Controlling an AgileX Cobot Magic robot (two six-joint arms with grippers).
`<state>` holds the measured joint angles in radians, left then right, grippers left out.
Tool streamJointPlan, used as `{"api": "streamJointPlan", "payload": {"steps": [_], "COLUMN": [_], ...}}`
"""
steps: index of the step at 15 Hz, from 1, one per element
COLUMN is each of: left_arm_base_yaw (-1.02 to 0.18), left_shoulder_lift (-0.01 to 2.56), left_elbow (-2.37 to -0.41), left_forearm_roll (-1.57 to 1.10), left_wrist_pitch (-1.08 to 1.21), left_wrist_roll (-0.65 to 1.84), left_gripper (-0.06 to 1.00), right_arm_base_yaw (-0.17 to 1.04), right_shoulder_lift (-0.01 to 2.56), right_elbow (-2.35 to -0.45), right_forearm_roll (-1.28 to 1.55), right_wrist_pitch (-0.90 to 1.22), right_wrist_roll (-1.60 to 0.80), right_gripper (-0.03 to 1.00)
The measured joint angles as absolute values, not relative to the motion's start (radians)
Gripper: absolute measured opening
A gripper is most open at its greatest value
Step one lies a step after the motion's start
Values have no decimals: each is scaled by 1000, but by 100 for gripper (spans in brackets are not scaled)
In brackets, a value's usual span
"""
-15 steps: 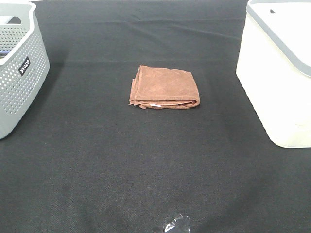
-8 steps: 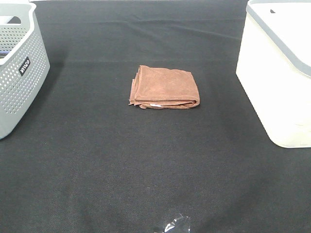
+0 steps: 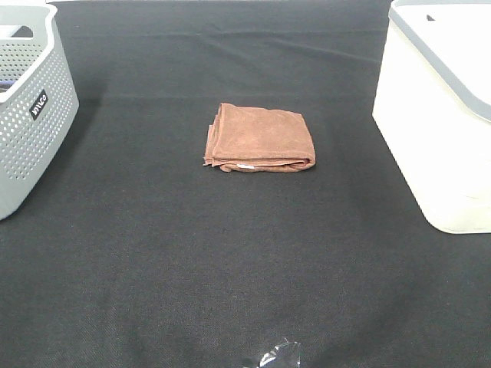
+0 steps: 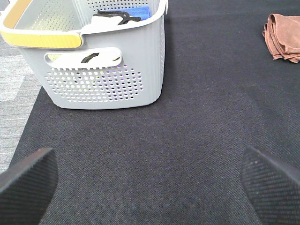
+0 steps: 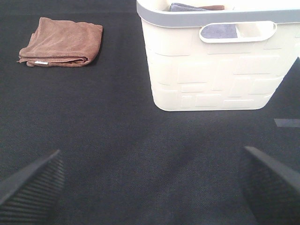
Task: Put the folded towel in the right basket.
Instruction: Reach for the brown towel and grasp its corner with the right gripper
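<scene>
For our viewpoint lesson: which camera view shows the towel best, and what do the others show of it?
Exterior high: the towel lies whole and central, folds clear. The right wrist view shows the towel whole too, but at a low angle. The left wrist view catches only part, cut by the frame.

The high view's edges cut off the gray basket (image 3: 31, 115) and the white basket (image 3: 437, 138), a shiny scrap (image 3: 276, 357) low on the bench (image 3: 230, 253) is too small to identify, the towel (image 4: 285, 35) runs off the left wrist view, and basket walls hide most contents.
</scene>
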<state>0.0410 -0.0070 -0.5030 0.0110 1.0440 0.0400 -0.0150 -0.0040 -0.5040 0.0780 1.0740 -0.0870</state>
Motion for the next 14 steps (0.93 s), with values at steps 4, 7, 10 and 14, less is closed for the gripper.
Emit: {"api": "streamJointPlan", "payload": {"steps": [4, 7, 10, 14], "left_arm_base_yaw": [41, 41, 41, 41], "left_shoulder_lift": [-7, -7, -7, -7], "left_elbow": [-503, -503, -503, -503], "left_forearm_roll": [11, 11, 11, 11], "left_wrist_pitch": [1044, 1044, 1044, 1044], "left_wrist_roll": [40, 40, 40, 40], "left_gripper": [99, 99, 99, 99], "right_arm_base_yaw": [-15, -15, -15, -15], "right_shoulder_lift": [-4, -4, -4, -4], "right_elbow": [-504, -504, -504, -504], "right_forearm_roll": [78, 78, 78, 78], "right_wrist_pitch": [1074, 1074, 1074, 1074], "right_wrist_roll": [-87, -87, -87, -87], "right_gripper": [97, 97, 97, 97]}}
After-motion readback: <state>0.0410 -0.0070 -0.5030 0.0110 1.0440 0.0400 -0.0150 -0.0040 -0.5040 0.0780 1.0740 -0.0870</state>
